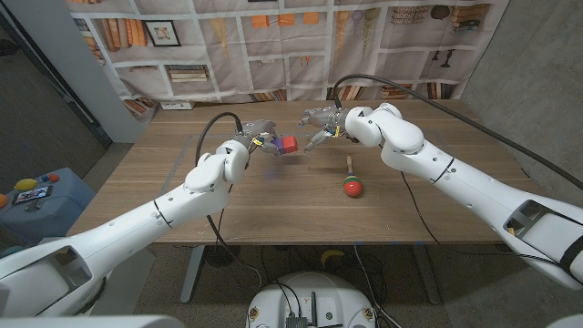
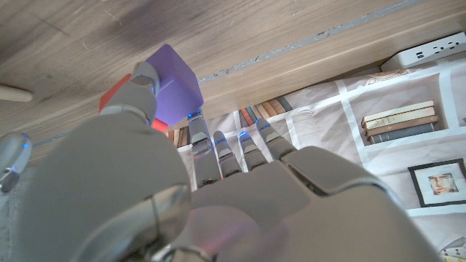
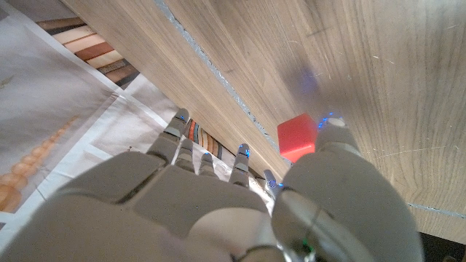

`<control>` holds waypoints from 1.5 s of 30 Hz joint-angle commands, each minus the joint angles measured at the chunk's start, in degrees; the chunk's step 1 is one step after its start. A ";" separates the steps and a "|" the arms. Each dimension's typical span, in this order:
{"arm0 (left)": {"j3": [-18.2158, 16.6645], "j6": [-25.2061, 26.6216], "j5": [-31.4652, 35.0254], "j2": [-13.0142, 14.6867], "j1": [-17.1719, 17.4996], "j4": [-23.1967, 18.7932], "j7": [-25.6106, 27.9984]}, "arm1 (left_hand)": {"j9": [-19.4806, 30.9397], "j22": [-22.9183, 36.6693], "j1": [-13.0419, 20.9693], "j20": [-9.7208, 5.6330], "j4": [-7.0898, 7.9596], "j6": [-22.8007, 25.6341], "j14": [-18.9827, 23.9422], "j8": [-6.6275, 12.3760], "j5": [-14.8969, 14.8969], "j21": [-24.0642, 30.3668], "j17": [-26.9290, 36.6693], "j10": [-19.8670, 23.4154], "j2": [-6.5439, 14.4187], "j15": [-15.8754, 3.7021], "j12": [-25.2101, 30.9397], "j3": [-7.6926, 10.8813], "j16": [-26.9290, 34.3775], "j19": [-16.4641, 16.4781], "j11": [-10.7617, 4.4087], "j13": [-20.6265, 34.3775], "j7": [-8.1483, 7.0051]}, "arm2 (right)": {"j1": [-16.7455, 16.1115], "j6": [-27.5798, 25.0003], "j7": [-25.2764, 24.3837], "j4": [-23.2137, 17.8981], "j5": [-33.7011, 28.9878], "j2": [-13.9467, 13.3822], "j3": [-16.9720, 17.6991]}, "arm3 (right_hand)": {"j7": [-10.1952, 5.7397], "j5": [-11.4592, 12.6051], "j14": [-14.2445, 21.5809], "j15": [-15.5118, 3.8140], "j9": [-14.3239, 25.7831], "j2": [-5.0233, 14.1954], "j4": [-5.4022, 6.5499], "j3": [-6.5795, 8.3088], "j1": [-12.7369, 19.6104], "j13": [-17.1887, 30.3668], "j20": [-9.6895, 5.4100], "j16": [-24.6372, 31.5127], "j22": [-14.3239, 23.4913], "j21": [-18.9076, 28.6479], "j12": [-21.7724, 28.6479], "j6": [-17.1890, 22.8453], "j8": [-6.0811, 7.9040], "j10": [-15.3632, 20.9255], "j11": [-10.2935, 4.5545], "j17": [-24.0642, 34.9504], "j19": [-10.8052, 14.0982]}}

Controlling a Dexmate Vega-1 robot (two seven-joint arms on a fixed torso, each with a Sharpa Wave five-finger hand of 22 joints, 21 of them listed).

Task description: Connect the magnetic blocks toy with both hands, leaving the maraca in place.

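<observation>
- wooden table (image 1: 273, 196), bare brown top; both arms raised over its far half
- left hand (image 1: 256, 138) holds the block toy, purple plastic cube (image 2: 173, 75) joined to red plastic cube (image 1: 289, 143), lifted above the table top
- right hand (image 1: 321, 125) just beside the red cube, fingers open; small gap to it, grips nothing
- red-headed wooden maraca (image 1: 352, 179) lies on the table, well apart from both hands, untouched
- blocks look light, rigid, smooth-faced, likely slippery; best pinched on opposite flat faces, mating face left free; magnets may snap or twist them on approach
- left wrist view shows the purple cube held at fingertips, a red one behind; head view shows mostly the red one
- right wrist view shows the red cube beside the thumb (image 3: 336, 135)
</observation>
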 commanded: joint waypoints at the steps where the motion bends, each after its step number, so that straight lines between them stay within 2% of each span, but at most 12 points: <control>1: 0.74 -0.97 0.83 0.83 -3.52 0.93 -8.70 | 1.17 0.20 0.34 0.48 0.37 7.34 -0.58 -0.02 0.57 -0.04 0.13 -0.56 0.84 0.19 -0.29 0.05 -0.06 -0.09 0.58 0.12 -4.81 | -1.74 -0.85 -3.30 -0.39 8.96 -2.35 3.22 | -0.46 -0.06 1.10 -0.31 -0.04 0.69 0.13 0.21 0.27 0.12 -0.47 0.64 0.20 0.60 0.71 1.35 0.70 0.97 -0.36 0.05 0.78; 8: 0.49 -1.71 0.28 1.19 -4.31 1.51 -11.55 | 1.02 0.21 0.27 0.55 0.44 6.95 -0.76 -0.32 0.59 -0.03 0.14 -0.94 0.95 0.38 -0.36 -0.02 -0.05 -0.14 0.79 0.12 -4.89 | -2.31 0.92 -6.50 2.54 17.99 -3.00 5.46 | -0.61 -0.36 1.94 -0.69 -0.10 1.11 -0.13 0.38 0.42 0.10 -0.57 0.95 0.19 0.79 1.13 2.49 0.99 2.15 -1.05 -0.06 1.45; 16: 0.61 -1.83 0.92 1.26 -4.49 2.09 -12.43 | 0.92 0.22 0.13 0.54 0.52 7.08 -0.78 -0.40 0.60 0.01 0.15 -0.90 1.07 0.35 -0.27 -0.11 0.01 -0.12 0.69 0.12 -4.87 | -2.67 3.31 -11.19 6.33 26.93 -3.65 7.33 | -0.51 -0.77 2.33 -1.12 -0.15 1.65 0.06 0.36 -0.11 0.06 -0.75 1.11 0.17 0.70 1.51 2.88 0.98 3.34 -1.50 -0.07 1.40; 26: 1.38 -1.57 2.93 0.86 -4.60 2.94 -13.37 | 0.96 0.22 0.06 0.62 0.53 7.00 -0.85 -0.47 0.62 0.02 0.15 -1.05 1.16 0.43 -0.27 -0.19 0.04 -0.16 0.70 0.12 -4.85 | -3.62 3.82 -15.38 7.97 33.92 -4.78 8.45 | -0.60 -1.31 2.56 -1.54 -0.22 2.23 0.37 0.29 -0.85 0.01 -1.10 1.23 0.16 0.66 1.79 3.40 0.99 4.33 -1.81 -0.06 1.43; 35: 1.39 -0.93 3.22 0.22 -3.57 3.43 -12.89 | 0.96 0.22 -0.04 0.53 0.53 6.30 -0.95 -0.83 0.65 -0.01 0.15 -1.22 1.23 0.45 -0.26 -0.30 0.06 -0.34 0.59 0.12 -5.15 | -4.49 5.04 -16.82 9.47 41.22 -5.87 9.84 | -0.93 -2.05 1.67 -1.17 -0.32 2.56 0.77 -0.05 -2.07 -0.04 -0.62 0.90 0.17 0.30 1.55 3.42 0.71 4.11 -2.10 -0.05 0.46; 45: 1.84 -0.37 3.39 -0.44 -3.15 3.91 -12.90 | 1.01 0.23 -0.34 0.48 0.62 5.89 -1.18 -1.04 0.64 -0.08 0.16 -1.75 1.24 0.60 -0.36 -0.49 0.04 -0.65 0.68 0.13 -5.10 | -5.50 4.80 -18.23 9.18 45.43 -7.33 10.37 | -0.94 -2.50 1.50 -1.38 -0.40 2.83 0.92 -0.17 -2.68 -0.08 -0.36 0.86 0.16 0.31 1.51 3.90 0.70 4.25 -2.18 -0.05 0.29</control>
